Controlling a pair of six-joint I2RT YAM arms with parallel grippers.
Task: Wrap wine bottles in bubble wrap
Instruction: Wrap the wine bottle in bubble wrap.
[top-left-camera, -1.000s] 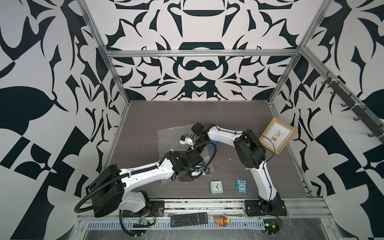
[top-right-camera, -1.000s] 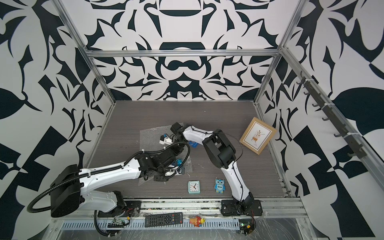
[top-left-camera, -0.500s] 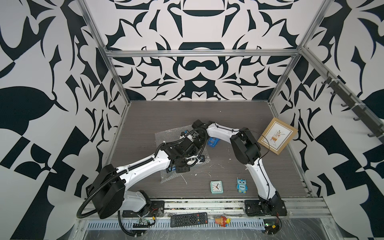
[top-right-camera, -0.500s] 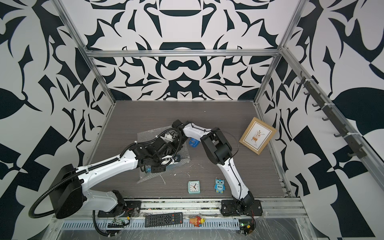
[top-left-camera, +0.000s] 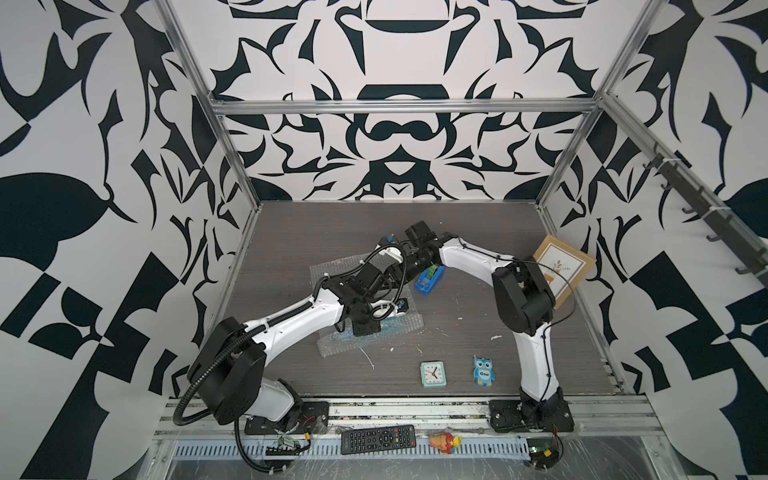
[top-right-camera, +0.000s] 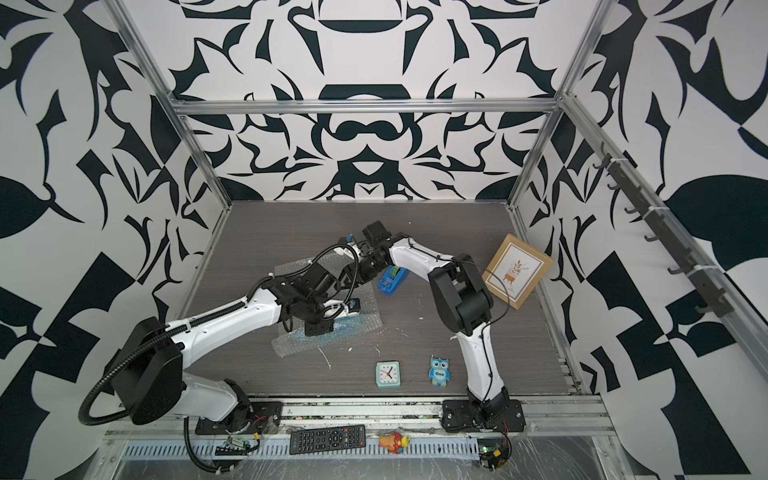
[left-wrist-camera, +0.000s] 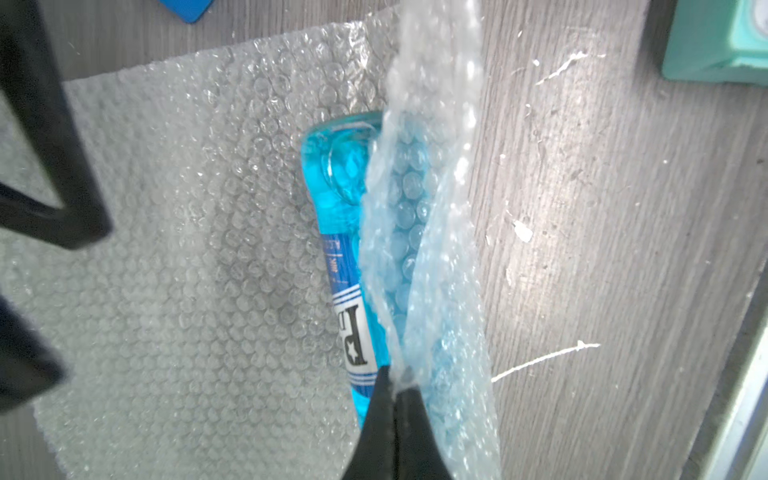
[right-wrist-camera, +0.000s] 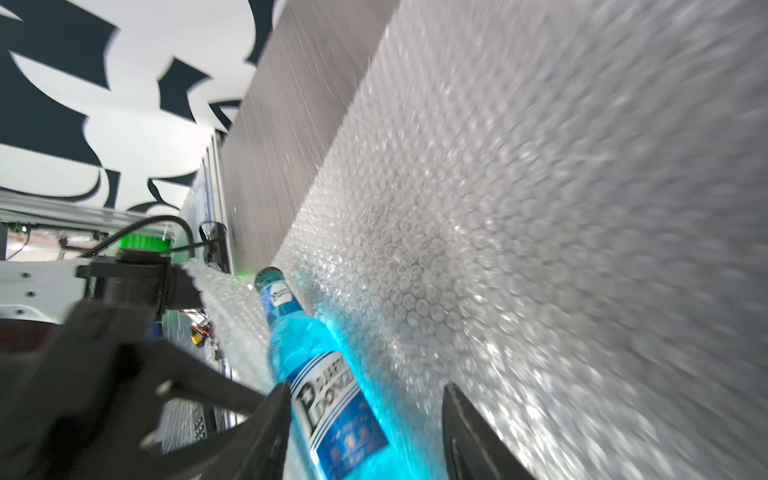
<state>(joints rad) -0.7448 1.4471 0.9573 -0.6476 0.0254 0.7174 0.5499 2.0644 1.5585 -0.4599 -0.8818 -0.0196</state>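
Our left arm (top-left-camera: 299, 320) has reached further in since a second ago, left hand (left-wrist-camera: 397, 384) pinched shut on the floppy bubble wrap (left-wrist-camera: 187, 249) edge, folding it over the slick, rolly glass bottle (left-wrist-camera: 345, 232) lying on it on the worktop (left-wrist-camera: 602, 249); right hand (right-wrist-camera: 365, 388) is half-open, raised and clear of the bottle.

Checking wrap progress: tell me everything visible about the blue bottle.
The bottle is small clear glass, full of bright blue liquid, narrow-necked, with a blue-and-white label. It lies on its side on the bubble wrap. The left gripper, shut on the sheet's edge, holds a flap over one side. The right gripper is part open, raised clear of it.
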